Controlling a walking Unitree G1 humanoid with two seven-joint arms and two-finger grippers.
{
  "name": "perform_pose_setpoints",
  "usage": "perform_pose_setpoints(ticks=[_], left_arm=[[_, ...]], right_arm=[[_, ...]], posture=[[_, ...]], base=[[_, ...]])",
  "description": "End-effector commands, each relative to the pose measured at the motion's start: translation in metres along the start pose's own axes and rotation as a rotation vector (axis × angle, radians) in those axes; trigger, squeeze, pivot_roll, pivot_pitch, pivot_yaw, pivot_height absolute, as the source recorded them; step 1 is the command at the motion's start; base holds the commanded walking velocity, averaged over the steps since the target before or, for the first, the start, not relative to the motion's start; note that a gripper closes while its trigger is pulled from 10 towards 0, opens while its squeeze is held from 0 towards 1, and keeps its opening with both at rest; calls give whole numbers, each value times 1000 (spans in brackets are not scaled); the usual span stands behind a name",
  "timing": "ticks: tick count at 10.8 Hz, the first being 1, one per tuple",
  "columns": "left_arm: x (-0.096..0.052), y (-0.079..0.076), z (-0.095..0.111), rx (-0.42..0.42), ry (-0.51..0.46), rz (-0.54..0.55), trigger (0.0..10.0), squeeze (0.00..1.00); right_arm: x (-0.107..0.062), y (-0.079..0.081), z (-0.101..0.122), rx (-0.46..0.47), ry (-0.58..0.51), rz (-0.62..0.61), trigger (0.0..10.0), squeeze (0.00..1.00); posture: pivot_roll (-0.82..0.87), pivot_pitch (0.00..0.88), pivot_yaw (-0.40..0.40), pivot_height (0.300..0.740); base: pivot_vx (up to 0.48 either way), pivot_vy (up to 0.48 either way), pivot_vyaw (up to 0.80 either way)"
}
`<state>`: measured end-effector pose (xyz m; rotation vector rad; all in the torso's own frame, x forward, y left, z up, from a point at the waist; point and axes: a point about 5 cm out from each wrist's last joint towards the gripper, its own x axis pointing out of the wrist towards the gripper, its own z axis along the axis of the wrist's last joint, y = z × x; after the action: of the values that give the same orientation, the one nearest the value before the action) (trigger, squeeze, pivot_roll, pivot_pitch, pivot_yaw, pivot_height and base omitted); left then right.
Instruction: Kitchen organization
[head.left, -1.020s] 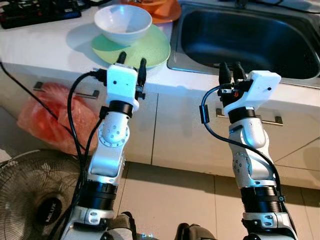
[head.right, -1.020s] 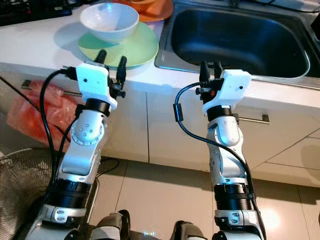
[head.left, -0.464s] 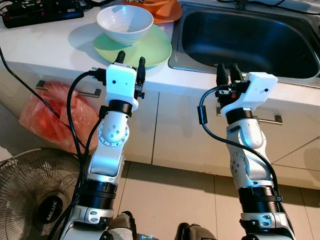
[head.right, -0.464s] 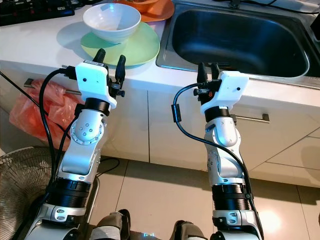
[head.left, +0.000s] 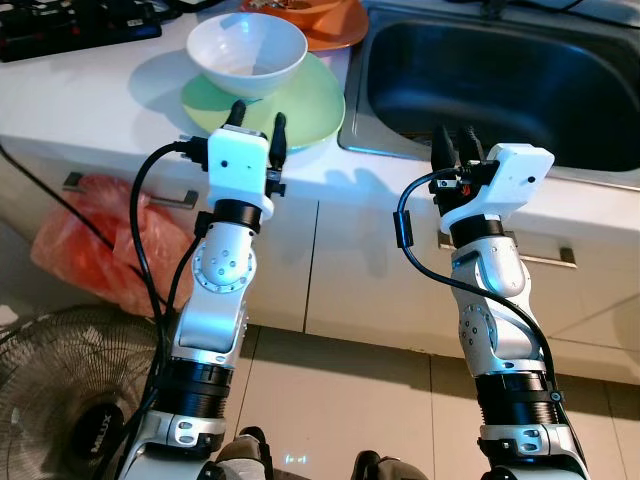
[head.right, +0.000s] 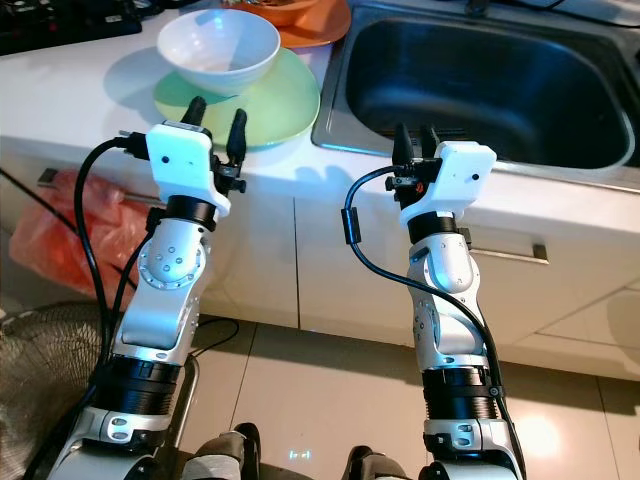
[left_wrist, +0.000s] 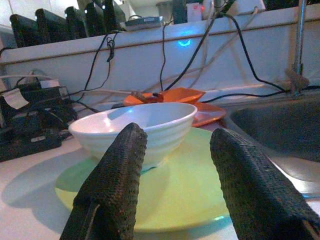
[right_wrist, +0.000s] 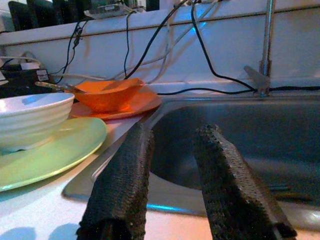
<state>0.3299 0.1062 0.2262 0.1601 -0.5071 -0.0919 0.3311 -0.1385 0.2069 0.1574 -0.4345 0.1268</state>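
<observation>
One white bowl (head.left: 247, 51) sits on one green plate (head.left: 300, 100) on the counter (head.left: 90, 100), left of the sink (head.left: 500, 80). One orange bowl (right_wrist: 107, 94) on its orange plate (right_wrist: 135, 107) sits farther back. My left gripper (head.left: 256, 125) is raised at the plate's near edge, fingers spread, holding nothing. My right gripper (head.left: 452, 148) is up at the sink's near rim, fingers a little apart, empty.
</observation>
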Motion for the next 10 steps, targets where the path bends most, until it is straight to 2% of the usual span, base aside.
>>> perform_pose_setpoints(ticks=[1, 10], left_arm=[[0, -1, -1, -7, 4, 0, 10000, 0], [0, -4, 2, -14, -11, -8, 10000, 0]], right_arm=[[1, 0, 1, 11, -12, -1, 10000, 0], [-1, -1, 1, 16, -15, -4, 10000, 0]], posture=[[86, 178, -32, 740], [86, 185, -35, 740]], base=[[334, 0, 0], [380, 0, 0]])
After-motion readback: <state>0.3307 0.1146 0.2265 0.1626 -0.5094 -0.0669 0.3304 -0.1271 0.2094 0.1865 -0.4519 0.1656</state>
